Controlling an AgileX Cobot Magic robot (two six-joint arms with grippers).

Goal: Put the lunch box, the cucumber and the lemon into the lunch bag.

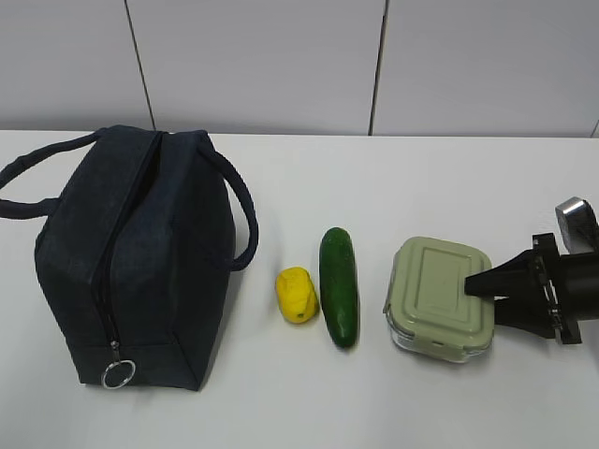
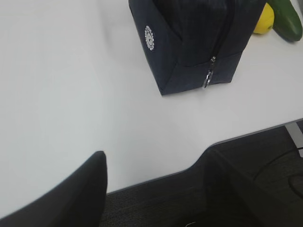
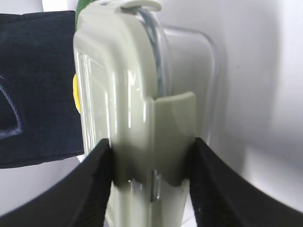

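The lunch box [image 1: 438, 295] with its sage-green lid rests on the white table at the right. My right gripper [image 1: 477, 290] comes in from the right and is shut on the box's right end. In the right wrist view both fingers press the sides of the lunch box [image 3: 123, 94] at its lid clip, gripper [image 3: 151, 146]. The cucumber [image 1: 339, 285] and the lemon [image 1: 297, 295] lie side by side left of the box. The navy lunch bag [image 1: 131, 262] stands at the left. My left gripper [image 2: 156, 158] hangs open and empty over the table's front edge, away from the bag [image 2: 189, 42].
A silver ring pull [image 1: 119, 373] hangs at the bag's near end, with handles looping out on both sides. The table's front edge [image 2: 246, 134] runs under the left gripper, with dark floor beyond. A grey wall backs the table.
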